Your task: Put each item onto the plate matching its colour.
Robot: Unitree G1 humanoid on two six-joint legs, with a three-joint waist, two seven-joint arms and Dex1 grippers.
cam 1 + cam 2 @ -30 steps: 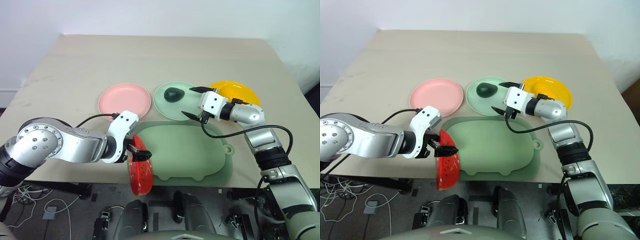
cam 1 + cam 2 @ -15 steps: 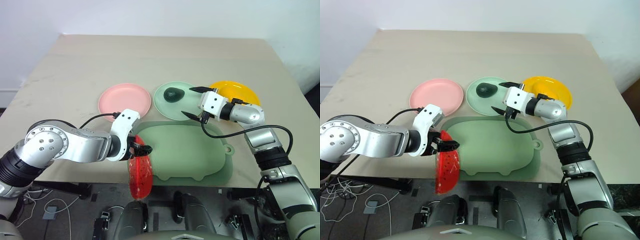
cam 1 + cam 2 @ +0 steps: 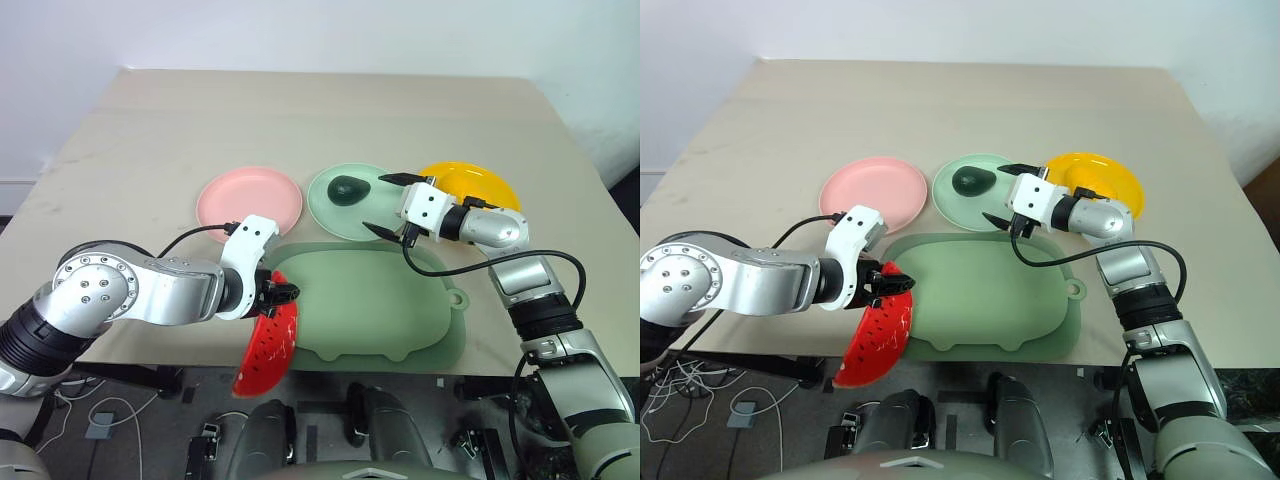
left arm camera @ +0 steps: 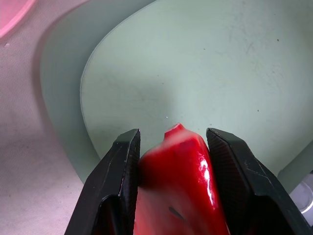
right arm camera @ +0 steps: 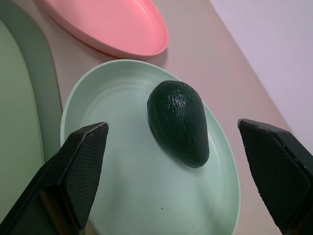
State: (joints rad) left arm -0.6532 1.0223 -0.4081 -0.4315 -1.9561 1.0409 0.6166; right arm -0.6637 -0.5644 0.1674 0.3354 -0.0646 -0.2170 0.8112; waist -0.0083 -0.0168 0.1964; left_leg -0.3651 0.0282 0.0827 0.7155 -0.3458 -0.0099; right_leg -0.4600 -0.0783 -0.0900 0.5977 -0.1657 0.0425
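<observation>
Left eye view is showing three round plates lying in a row across the middle of the tan table (image 3: pixel 300 110): a pink plate (image 3: pixel 249 199) on the left, a pale mint green plate (image 3: pixel 351 200) in the middle and a yellow plate (image 3: pixel 470 186) on the right. Three toy foods are showing: one watermelon wedge (image 3: pixel 268 347), one dark green avocado (image 3: pixel 347 188) and one yellow item on the yellow plate, partly hidden by the right gripper. One large rounded green mat (image 3: pixel 380 305) with a tab is lying nearer the robot, reaching the table's near edge.

The left gripper (image 3: pixel 279 294) is pinching the tip of the watermelon wedge between its two black fingers (image 4: pixel 122 166), which are pressing on both sides of the glossy red flesh. The wedge is hanging tilted past the near edge of the table, at the mat's left corner, with its red seeded face turned up. The pink plate is lying bare just beyond that gripper, with open tabletop to its left and behind it.

The right gripper (image 3: pixel 382 203) is hovering with its fingers spread wide over the near right part of the mint plate, holding nothing. The avocado, dark and pebbled, is resting on its side on that plate, between the spread fingers as the right wrist view is showing it. The far half of the table is lying open.
</observation>
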